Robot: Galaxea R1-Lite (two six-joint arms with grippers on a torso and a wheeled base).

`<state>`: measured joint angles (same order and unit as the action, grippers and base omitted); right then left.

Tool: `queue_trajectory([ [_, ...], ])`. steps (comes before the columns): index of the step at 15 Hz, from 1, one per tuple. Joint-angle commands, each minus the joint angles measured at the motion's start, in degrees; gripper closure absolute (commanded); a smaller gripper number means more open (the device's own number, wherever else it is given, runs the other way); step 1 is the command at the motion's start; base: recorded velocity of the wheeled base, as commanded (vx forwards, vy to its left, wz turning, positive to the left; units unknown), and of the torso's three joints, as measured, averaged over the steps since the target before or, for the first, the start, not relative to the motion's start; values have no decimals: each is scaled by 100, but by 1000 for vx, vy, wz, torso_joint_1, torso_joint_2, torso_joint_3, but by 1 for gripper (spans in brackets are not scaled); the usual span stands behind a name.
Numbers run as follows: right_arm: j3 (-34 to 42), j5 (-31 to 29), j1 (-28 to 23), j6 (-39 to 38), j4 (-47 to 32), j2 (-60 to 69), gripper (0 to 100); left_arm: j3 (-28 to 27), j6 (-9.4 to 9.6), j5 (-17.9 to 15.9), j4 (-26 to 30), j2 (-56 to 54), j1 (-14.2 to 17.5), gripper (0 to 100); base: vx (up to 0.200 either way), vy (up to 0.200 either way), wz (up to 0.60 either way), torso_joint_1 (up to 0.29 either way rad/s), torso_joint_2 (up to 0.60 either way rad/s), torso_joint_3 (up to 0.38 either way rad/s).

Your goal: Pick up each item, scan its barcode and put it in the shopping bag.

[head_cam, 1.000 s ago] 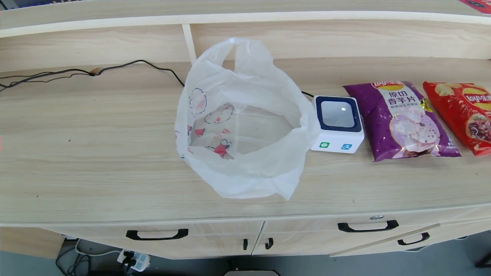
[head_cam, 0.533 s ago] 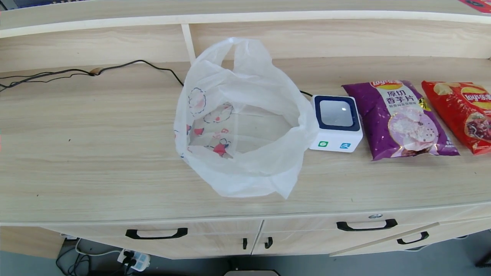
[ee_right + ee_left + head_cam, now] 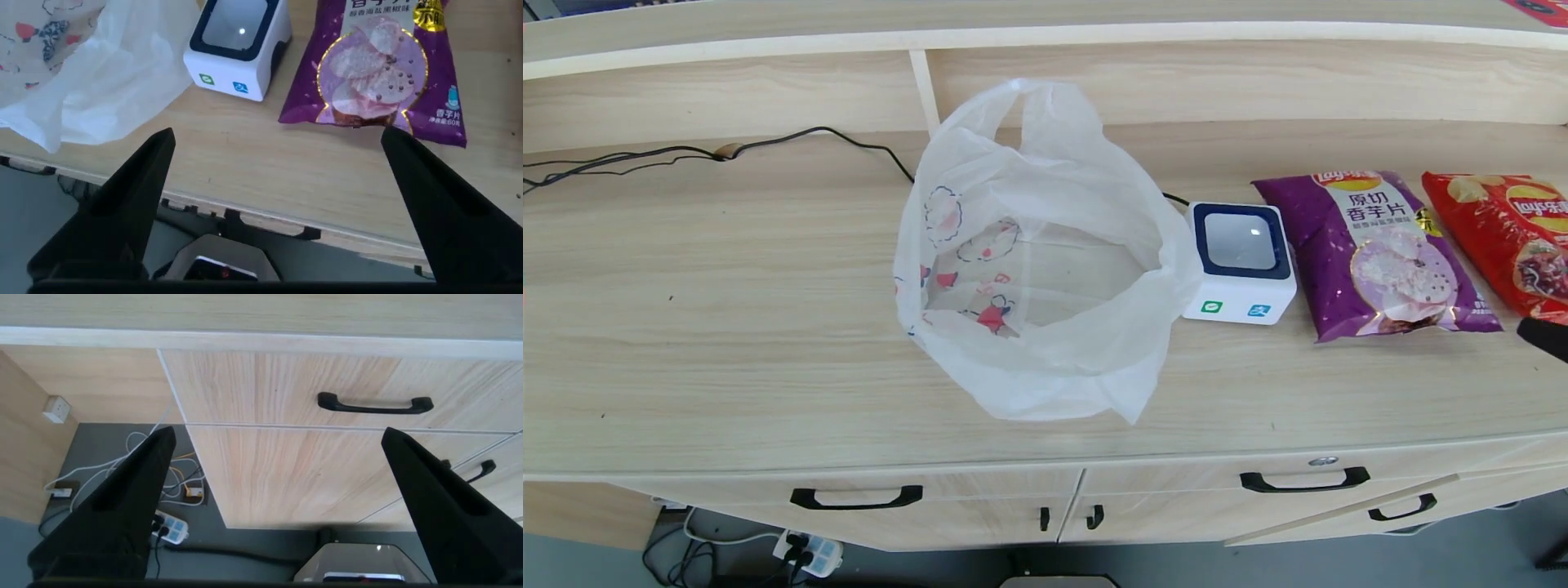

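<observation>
A white plastic shopping bag (image 3: 1037, 269) stands open in the middle of the wooden counter (image 3: 727, 327). Right of it sits a small white barcode scanner (image 3: 1240, 263) with its window facing up. A purple chips bag (image 3: 1376, 253) lies flat beside the scanner, and a red chips bag (image 3: 1507, 241) lies further right. My right gripper (image 3: 278, 131) is open and hovers over the counter's front edge, short of the scanner (image 3: 239, 45) and the purple chips bag (image 3: 380, 61). One of its black fingertips (image 3: 1545, 337) shows at the right edge. My left gripper (image 3: 278, 433) is open and empty, low in front of the drawers.
A black cable (image 3: 768, 145) runs along the back of the counter behind the shopping bag to the scanner. A raised shelf (image 3: 1176, 37) borders the back. Drawers with black handles (image 3: 858, 498) sit below the counter edge. A power strip (image 3: 809, 554) lies on the floor.
A black fingertip of my right gripper has come into the head view at the right edge, near the red chips bag. The items on the counter have not moved.
</observation>
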<state>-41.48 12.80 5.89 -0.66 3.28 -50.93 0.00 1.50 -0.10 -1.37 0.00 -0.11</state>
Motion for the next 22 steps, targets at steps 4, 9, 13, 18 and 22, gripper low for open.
queue_trajectory([
  [4, -967, 267, -369, 303, 155, -1815, 0, 0, -1, 1, -4, 9, 2, 0, 0, 0, 0, 0, 0, 0],
  [9, -1661, 328, -782, 866, -3, -2694, 0, 0, -1, 1, -4, 9, 2, 0, 0, 0, 0, 0, 0, 0],
  [13, -1951, 311, -888, 1156, 15, -3177, 0, 0, -1, 1, -4, 9, 2, 0, 0, 0, 0, 0, 0, 0],
  [18, -2347, 320, -976, 1191, 6, -3538, 0, 0, -1, 1, -4, 9, 2, 0, 0, 0, 0, 0, 0, 0],
  [22, -2733, 293, -1011, 1208, 50, -3924, 0, 0, -1, 1, -4, 9, 2, 0, 0, 0, 0, 0, 0, 0],
])
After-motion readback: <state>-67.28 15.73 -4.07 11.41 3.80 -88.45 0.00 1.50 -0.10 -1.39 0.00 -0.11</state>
